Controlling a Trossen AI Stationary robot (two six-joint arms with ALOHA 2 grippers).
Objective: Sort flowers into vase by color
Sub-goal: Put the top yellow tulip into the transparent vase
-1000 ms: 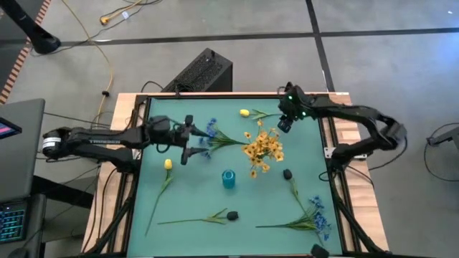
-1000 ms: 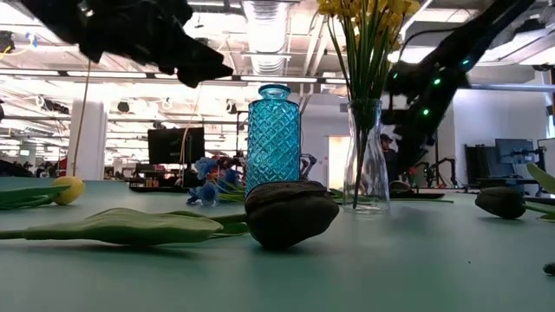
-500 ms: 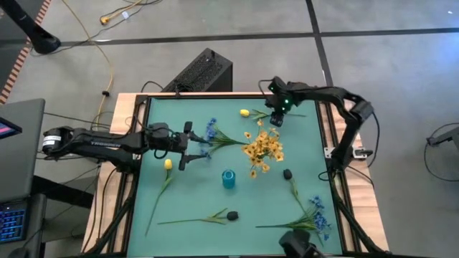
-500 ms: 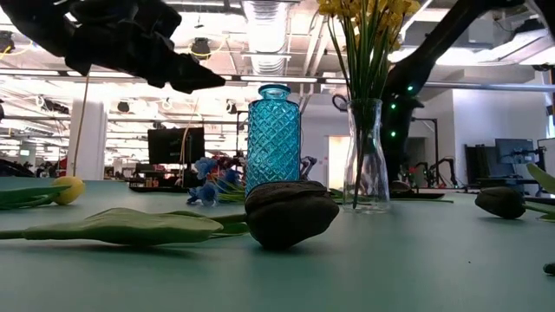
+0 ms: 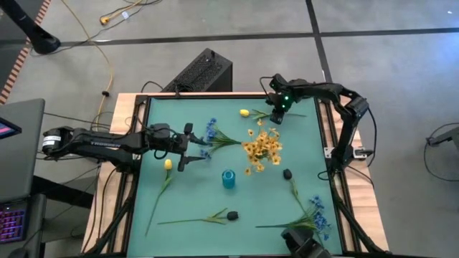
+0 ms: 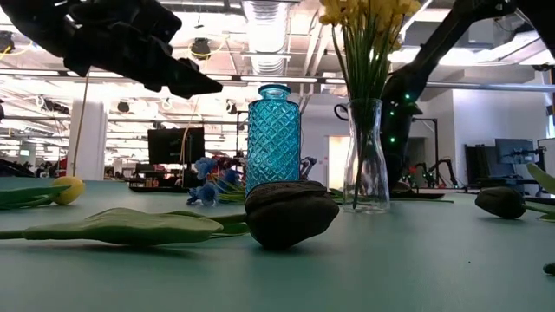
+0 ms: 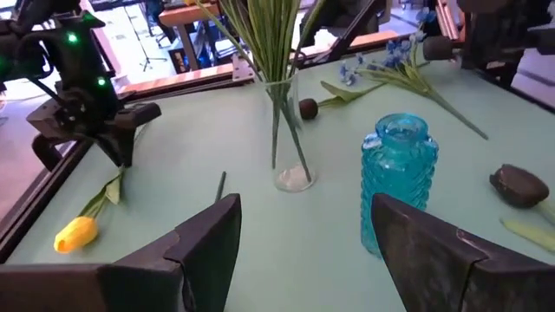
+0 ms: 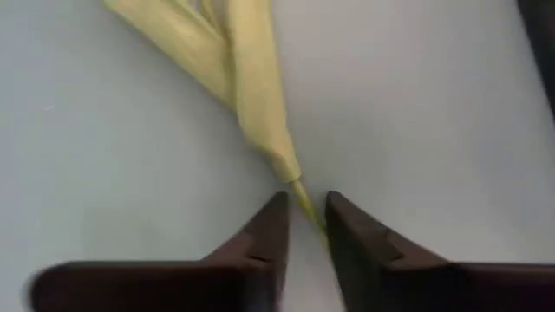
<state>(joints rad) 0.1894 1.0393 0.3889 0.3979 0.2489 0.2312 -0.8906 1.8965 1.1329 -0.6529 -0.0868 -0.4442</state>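
A yellow tulip (image 5: 244,112) lies flat on the green table near its far edge. My right gripper (image 5: 276,117) points down over the tulip's stalk and is closing on it. A clear glass vase (image 6: 366,156) holds yellow sprays (image 5: 262,147). Beside it stands a blue glass vase (image 5: 228,178). My left gripper (image 5: 188,145) hovers open at the table's left, next to a blue spray (image 5: 209,129) that lies flat. Another yellow tulip (image 5: 168,164) lies below that gripper. My right gripper is closing its two fingertips around the tulip's thin stalk (image 8: 303,201), just beyond the end of a pale leaf (image 8: 251,95). The fingers come from above, point down and lie across the stalk. The tulip lies flat on the table.
A dark bud on a stalk (image 5: 232,214) lies near the front. A second dark bud (image 5: 287,173) and another blue spray (image 5: 315,211) lie at the front right. A wooden frame (image 5: 337,143) rims the table.
My right gripper has gone toward the table's far left and come down onto the yellow tulip's stalk, tipping to point straight down. My left gripper has sunk a little and then kept still.
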